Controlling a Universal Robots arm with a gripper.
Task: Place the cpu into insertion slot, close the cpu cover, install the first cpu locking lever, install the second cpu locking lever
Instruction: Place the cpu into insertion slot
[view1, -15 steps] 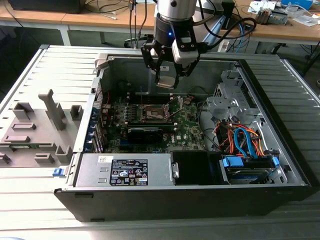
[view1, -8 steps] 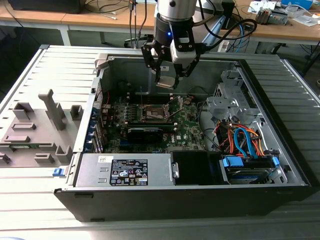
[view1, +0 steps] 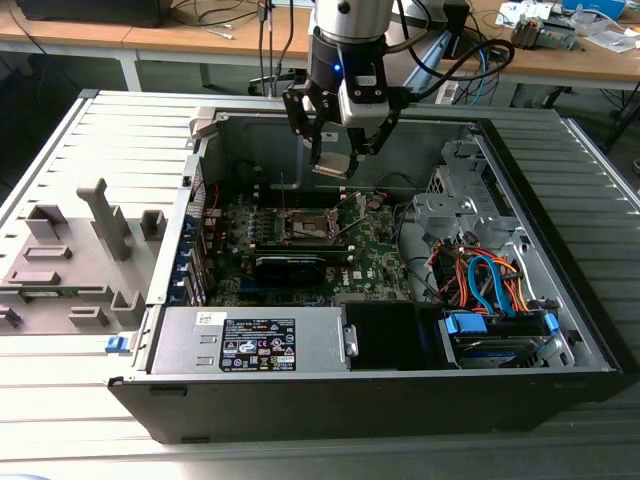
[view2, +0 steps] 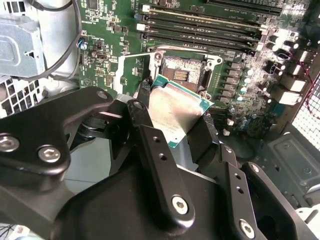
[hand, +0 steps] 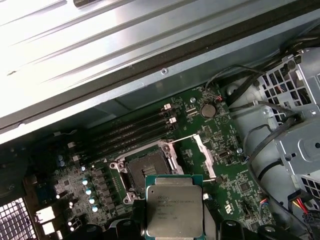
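End effector (view1: 334, 158) hangs straight down from the arm (view1: 350, 25) over the computer case (view1: 400, 400), pinching the cpu (hand: 173, 205) by two sides. It holds the cpu in the air above the open insertion slot (hand: 145, 171).

The cpu (hand: 174, 206) in my black hand (view1: 338, 140) has a dull silver-grey top and a green edge, and the motherboard (hand: 240, 185) is deep green, dotted with small silver and pale-blue parts. The insertion slot (hand: 145, 172) is dark inside a silver rim, the memory slots (hand: 135, 135) are black, and the cables (view1: 480, 280) are orange, blue and red against the grey case (view1: 250, 150).
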